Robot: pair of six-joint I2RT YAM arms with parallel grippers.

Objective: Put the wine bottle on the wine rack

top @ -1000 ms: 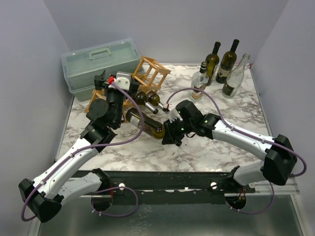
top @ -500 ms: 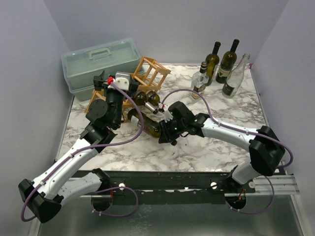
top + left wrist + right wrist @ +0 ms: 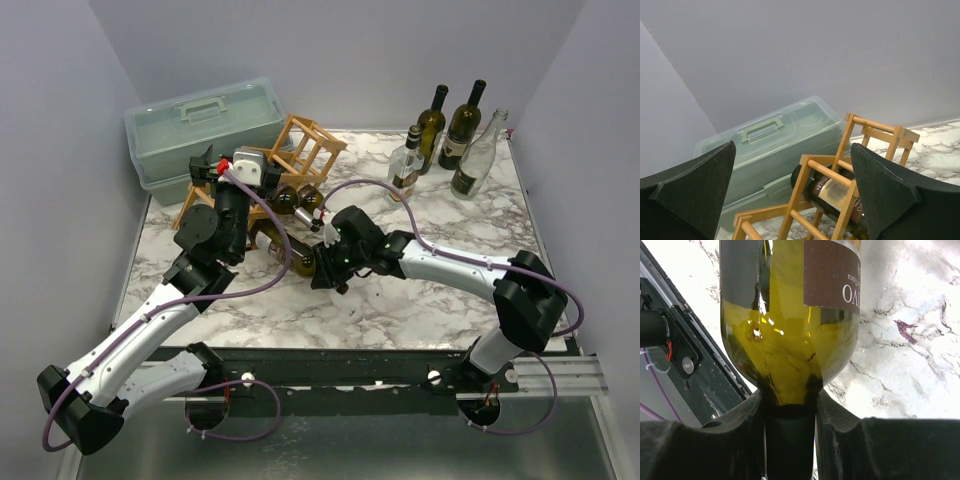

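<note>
Bottle (image 3: 283, 248): smooth olive-green glass with a dark brown label and white lettering. It is held tilted left of centre over the worktop (image 3: 450, 235), base toward the rack (image 3: 305, 148) and neck toward the near right. Whether it touches the worktop cannot be determined.

The right end effector (image 3: 789, 402) is closed on the neck, with one black finger on each side. The left end effector (image 3: 792, 150) is spread wide and holds nothing, by the rack's left end.

The rack is an open lattice of light wooden slats near the rear-left corner. Two dark bottles (image 3: 285, 200) lie in its cells.

The toolbox (image 3: 200, 125) behind it is pale green translucent plastic with its lid closed; contents not discernible.

The worktop is white marble pattern with grey veining. Four upright bottles (image 3: 462, 115) stand at the rear-right corner.
</note>
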